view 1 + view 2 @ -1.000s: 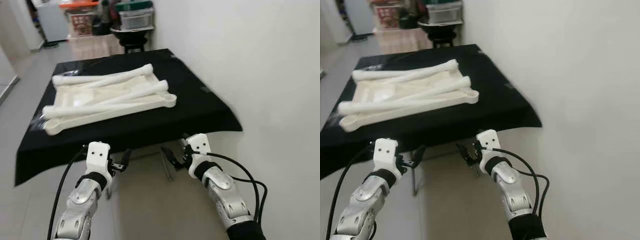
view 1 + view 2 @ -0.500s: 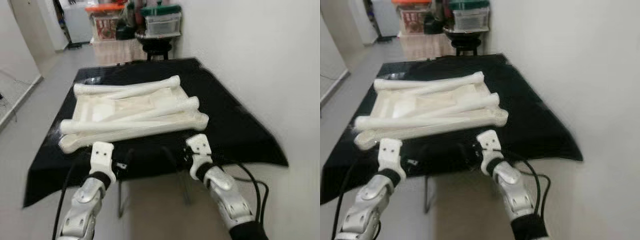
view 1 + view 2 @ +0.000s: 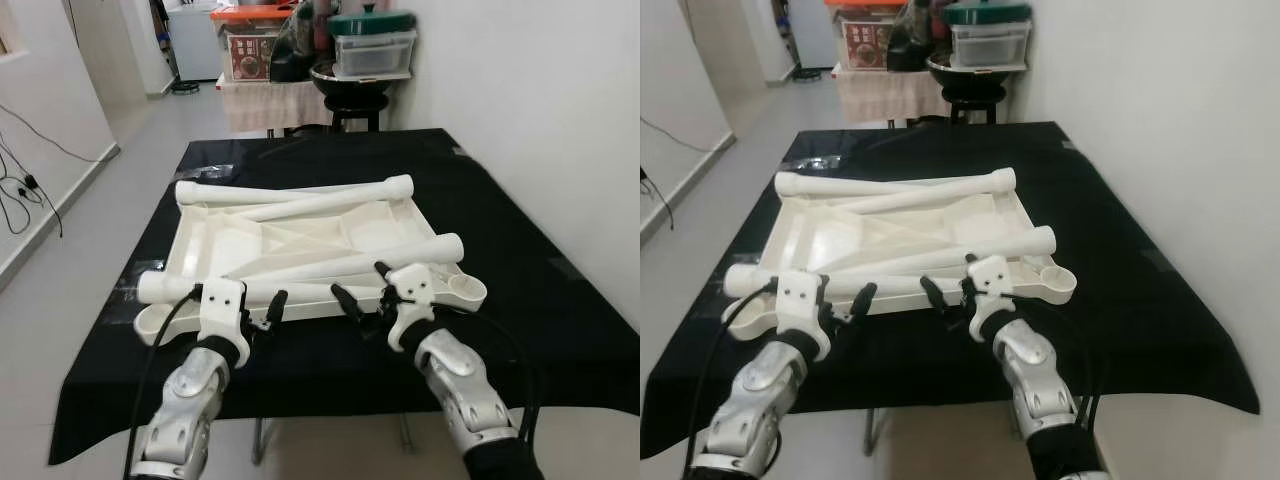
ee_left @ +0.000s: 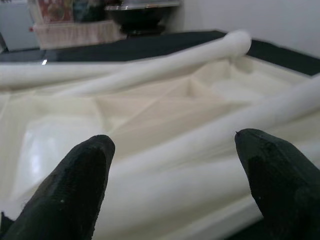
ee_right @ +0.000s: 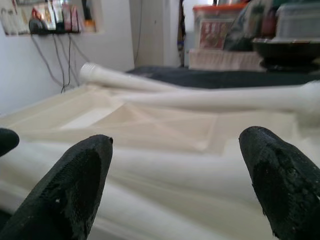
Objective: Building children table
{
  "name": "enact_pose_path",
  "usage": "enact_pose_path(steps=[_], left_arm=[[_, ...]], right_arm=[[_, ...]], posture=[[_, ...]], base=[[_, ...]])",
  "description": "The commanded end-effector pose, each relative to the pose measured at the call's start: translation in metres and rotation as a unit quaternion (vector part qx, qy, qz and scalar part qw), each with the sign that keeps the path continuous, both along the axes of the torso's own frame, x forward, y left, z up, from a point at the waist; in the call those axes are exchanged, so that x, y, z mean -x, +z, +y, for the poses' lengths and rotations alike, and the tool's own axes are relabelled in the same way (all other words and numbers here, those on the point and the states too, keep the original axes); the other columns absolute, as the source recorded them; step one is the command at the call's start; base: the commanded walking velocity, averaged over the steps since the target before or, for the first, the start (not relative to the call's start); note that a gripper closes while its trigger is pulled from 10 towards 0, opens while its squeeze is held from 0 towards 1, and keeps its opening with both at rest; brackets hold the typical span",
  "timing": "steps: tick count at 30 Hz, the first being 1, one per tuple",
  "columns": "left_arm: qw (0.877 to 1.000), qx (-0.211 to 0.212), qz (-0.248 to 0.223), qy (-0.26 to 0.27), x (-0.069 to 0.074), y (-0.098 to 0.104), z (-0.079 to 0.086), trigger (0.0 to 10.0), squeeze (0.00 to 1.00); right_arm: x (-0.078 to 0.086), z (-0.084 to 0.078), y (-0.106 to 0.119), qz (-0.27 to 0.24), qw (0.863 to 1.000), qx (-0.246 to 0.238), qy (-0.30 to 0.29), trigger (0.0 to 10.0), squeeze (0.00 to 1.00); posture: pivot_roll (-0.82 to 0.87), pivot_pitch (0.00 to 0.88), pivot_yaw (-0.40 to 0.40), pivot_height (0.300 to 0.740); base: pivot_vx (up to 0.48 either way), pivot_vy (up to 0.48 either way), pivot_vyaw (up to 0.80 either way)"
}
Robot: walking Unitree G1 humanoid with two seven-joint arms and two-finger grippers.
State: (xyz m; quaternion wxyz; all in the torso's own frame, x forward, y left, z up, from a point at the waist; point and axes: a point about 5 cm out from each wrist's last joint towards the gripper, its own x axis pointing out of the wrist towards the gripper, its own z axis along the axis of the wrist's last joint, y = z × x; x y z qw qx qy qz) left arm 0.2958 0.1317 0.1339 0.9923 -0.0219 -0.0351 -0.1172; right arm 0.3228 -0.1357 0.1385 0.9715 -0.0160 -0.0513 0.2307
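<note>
A white plastic tabletop lies upside down on a table draped in black cloth. Several white legs lie across it: one along the far rim, one slanting to the far right corner, one across the near right, one along the near rim. My left gripper hovers open at the near rim, the near leg beyond and below its fingertips. My right gripper is open beside it, also facing the tabletop's ribbed underside.
A white wall runs along the right. Behind the table stand a black stool with lidded storage boxes and a low cloth-covered stand. Cables hang down the wall at the left. The cloth's near edge hangs below my arms.
The camera has moved in toward the table. Both grippers, earlier short of the cloth's front edge, are now over the table at the tabletop's near rim.
</note>
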Motion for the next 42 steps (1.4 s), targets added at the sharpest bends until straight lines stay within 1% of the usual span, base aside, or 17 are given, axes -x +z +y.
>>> enact_pose_path(steps=[1,5,8,12,15,19,22,27,31,32,34,35,38,39,40,41,42], left_arm=[[1.0,0.007,-0.003,-0.01,-0.001,0.003,-0.005,10.0,0.0],[1.0,0.019,0.009,-0.002,-0.001,0.001,-0.004,10.0,0.0],[1.0,0.019,0.009,-0.002,-0.001,0.001,-0.004,10.0,0.0],[0.999,0.039,0.008,-0.003,-0.002,0.002,-0.005,10.0,0.0],[0.999,0.047,0.022,0.0,-0.004,0.001,-0.004,10.0,0.0],[0.998,0.038,0.032,0.04,-0.009,-0.003,0.004,10.0,0.0],[0.998,0.033,0.031,0.041,-0.009,-0.004,0.007,10.0,0.0],[0.998,0.036,0.032,0.03,-0.006,-0.007,0.009,10.0,0.0],[0.997,0.058,0.041,-0.009,-0.001,-0.011,-0.001,10.0,0.0],[0.997,0.058,0.041,-0.009,-0.001,-0.011,-0.001,10.0,0.0],[0.996,0.067,0.045,-0.044,0.002,-0.011,-0.01,10.0,0.0],[0.996,0.067,0.045,-0.044,0.002,-0.011,-0.01,10.0,0.0],[0.994,0.078,0.045,-0.067,0.004,-0.01,-0.015,10.0,0.0],[0.994,0.075,0.047,-0.07,0.005,-0.011,-0.016,10.0,0.0],[0.994,0.075,0.047,-0.07,0.005,-0.011,-0.016,10.0,0.0],[0.994,0.078,0.047,-0.063,0.004,-0.011,-0.015,10.0,0.0],[0.994,0.079,0.047,-0.056,0.003,-0.012,-0.015,10.0,0.0]], right_arm=[[-0.003,-0.004,0.01,-0.013,1.0,-0.016,-0.002,10.0,0.0],[-0.004,-0.003,0.021,-0.031,0.999,-0.012,-0.001,10.0,0.0],[-0.004,-0.003,0.021,-0.031,0.999,-0.012,-0.001,10.0,0.0],[-0.003,0.0,0.022,-0.034,0.999,-0.012,0.002,10.0,0.0],[-0.002,0.002,0.021,-0.032,0.999,-0.012,0.002,10.0,0.0],[-0.003,0.001,0.021,-0.026,1.0,-0.004,0.001,10.0,0.0],[-0.005,-0.002,0.019,-0.02,1.0,0.003,-0.007,10.0,0.0],[-0.01,-0.013,0.014,-0.002,0.998,0.054,-0.035,10.0,0.0],[-0.019,-0.027,0.009,0.012,0.988,0.122,-0.099,10.0,0.0],[-0.019,-0.027,0.009,0.012,0.988,0.122,-0.099,10.0,0.0],[-0.023,-0.039,0.01,0.027,0.983,0.126,-0.128,10.0,0.0],[-0.023,-0.039,0.01,0.027,0.983,0.126,-0.128,10.0,0.0],[-0.027,-0.046,0.018,0.028,0.979,0.149,-0.135,10.0,0.0],[-0.028,-0.047,0.022,0.025,0.976,0.179,-0.125,10.0,0.0],[-0.028,-0.047,0.022,0.025,0.976,0.179,-0.125,10.0,0.0],[-0.029,-0.047,0.026,0.017,0.965,0.237,-0.114,10.0,0.0],[-0.029,-0.047,0.028,0.011,0.955,0.277,-0.107,10.0,0.0]], posture=[[-0.04,0.0,0.008,0.74],[-0.04,0.0,0.018,0.74],[-0.04,0.0,0.018,0.74],[-0.04,0.0,0.019,0.74],[-0.04,0.0,0.023,0.74],[-0.02,0.0,0.018,0.74],[-0.02,0.0,0.013,0.74],[-0.02,0.0,0.004,0.74],[-0.02,0.0,0.004,0.74],[-0.02,0.0,0.004,0.74],[-0.02,0.0,0.005,0.74],[-0.02,0.0,0.005,0.74],[-0.02,0.0,0.006,0.74],[-0.03,0.0,0.007,0.74],[-0.03,0.0,0.007,0.74],[-0.03,0.0,0.004,0.74],[-0.03,0.0,0.004,0.74]], base=[[0.259,0.0,0.0],[0.065,0.0,0.0],[0.0,0.0,0.0],[0.0,0.0,0.0],[0.0,0.0,0.0],[0.0,0.0,0.0],[0.0,0.0,0.0],[0.0,0.0,0.8],[0.0,0.0,0.8],[0.0,0.0,0.8],[0.0,0.0,0.0],[0.0,0.0,0.0],[0.0,0.0,0.0],[0.0,-0.469,0.0],[0.0,-0.469,0.0],[0.0,-0.469,0.0],[0.0,-0.469,0.0]])
